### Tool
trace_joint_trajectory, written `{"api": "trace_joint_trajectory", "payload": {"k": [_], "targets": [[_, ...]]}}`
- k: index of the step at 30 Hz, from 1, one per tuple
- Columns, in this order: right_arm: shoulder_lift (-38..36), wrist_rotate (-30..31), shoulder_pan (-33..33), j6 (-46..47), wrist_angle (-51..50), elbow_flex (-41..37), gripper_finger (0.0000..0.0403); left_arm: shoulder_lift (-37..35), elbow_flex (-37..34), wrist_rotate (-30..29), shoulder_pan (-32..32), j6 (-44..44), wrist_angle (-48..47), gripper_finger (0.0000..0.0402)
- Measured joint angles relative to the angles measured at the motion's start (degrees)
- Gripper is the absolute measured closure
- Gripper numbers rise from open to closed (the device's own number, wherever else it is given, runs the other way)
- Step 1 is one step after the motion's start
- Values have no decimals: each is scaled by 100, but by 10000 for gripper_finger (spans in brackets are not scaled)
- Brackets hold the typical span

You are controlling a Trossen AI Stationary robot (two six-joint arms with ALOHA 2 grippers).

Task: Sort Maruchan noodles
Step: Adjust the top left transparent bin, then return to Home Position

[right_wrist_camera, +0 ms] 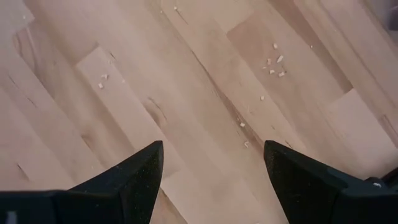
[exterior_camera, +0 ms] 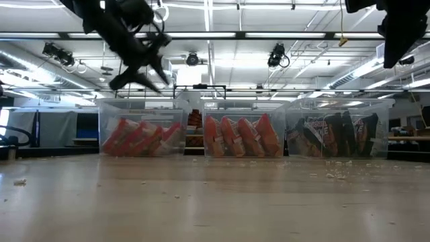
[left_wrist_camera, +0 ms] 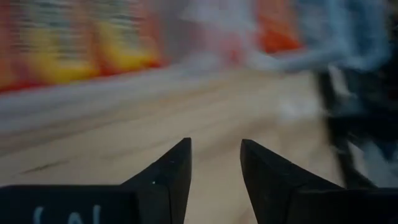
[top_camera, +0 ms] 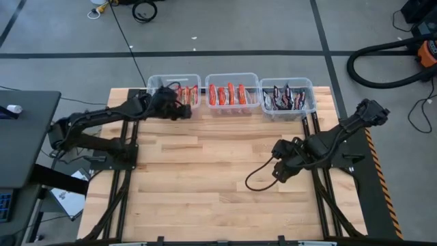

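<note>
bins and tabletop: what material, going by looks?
Bins: likely clear, glossy plastic; the packets show through the walls. Tabletop: looks like light butcher-block wood with a matte finish; staggered plank seams and grain are visible, though a laminate cannot be ruled out.

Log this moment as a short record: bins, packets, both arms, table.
bins: three clear bins in a row at the table's far edge
left bin: orange-yellow packets
middle bin: red packets
right bin: dark packets
left gripper: at the left bin, jaws apart, holding nothing
right gripper: above bare table, jaws wide, holding nothing
</note>
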Motion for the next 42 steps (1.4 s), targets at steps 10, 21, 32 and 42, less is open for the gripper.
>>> {"api": "trace_joint_trajectory", "payload": {"k": [10,21,32,42], "targets": [[0,0,-473,-328,154,0,120,79,33,-629,1262,355,-114,260],[0,2,-869,-646,517,0,119,79,33,-1019,2399,1487,-1537,260],[0,356,-747,-900,650,0,120,-383,33,-1593,2721,1045,-1567,260],[-794,656,-483,-2084,2494,-1307,213,-2156,-44,-271,1749,2162,-991,292]]}}
